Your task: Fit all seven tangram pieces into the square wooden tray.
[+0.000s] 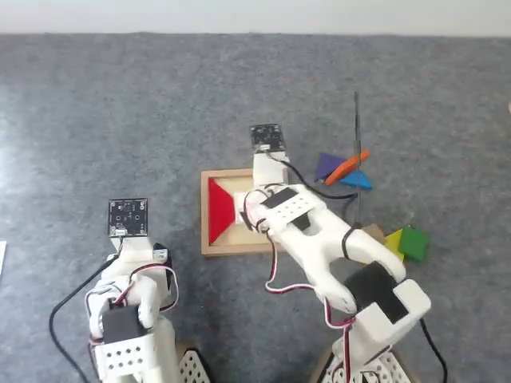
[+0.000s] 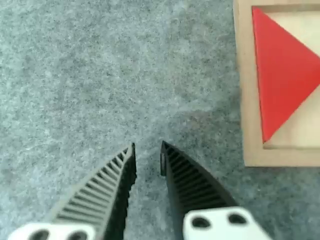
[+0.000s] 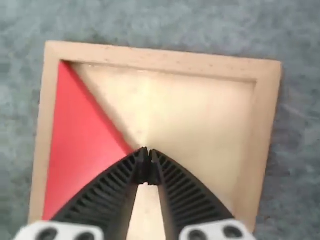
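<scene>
Square wooden tray (image 3: 165,57) sits mid-table on grey felt mat (image 1: 96,120), with a large red triangle piece (image 3: 80,145) flat against its left wall. Right gripper (image 3: 145,156) hangs over the tray centre, jaws together, empty. Left gripper (image 2: 147,150) is over the mat near-left of the tray, jaws slightly apart, empty.

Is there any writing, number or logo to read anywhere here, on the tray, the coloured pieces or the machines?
No text can be read in any view.
The wooden tray, the red triangle and the loose coloured pieces are plain.
The dark circuit boards bear only specks too small to read.
</scene>
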`<state>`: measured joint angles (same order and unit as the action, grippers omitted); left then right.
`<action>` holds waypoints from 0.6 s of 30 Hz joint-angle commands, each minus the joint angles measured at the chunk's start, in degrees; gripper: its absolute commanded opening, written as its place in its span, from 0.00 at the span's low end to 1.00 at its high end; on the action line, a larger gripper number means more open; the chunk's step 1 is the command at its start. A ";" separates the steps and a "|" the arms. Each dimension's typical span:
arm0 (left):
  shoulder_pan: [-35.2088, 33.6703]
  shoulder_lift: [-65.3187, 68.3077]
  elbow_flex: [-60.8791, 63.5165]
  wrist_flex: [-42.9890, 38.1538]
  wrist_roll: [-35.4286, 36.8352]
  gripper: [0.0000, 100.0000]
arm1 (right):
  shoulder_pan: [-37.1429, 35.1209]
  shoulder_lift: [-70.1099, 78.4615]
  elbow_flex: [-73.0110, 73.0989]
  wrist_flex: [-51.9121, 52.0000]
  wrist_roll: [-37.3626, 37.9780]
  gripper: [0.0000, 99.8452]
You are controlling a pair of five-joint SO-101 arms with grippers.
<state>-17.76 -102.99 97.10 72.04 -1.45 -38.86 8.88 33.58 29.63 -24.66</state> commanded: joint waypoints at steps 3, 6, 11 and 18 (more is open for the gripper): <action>0.00 -1.05 -0.66 0.18 -0.09 0.08 | -1.45 -0.48 -1.67 -0.75 0.88 0.01; 0.00 -1.05 -0.66 0.18 -0.09 0.08 | 0.13 -4.09 -1.67 1.98 0.88 0.01; 0.00 -1.05 -0.66 0.18 -0.09 0.08 | 0.31 -18.86 -1.67 17.01 1.76 0.01; 0.00 -1.05 -0.66 0.18 -0.09 0.08 | 14.90 -37.93 -0.97 40.84 19.25 0.02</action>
<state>-17.76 -102.99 97.10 72.04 -1.45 -32.00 -21.27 33.76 61.36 -12.00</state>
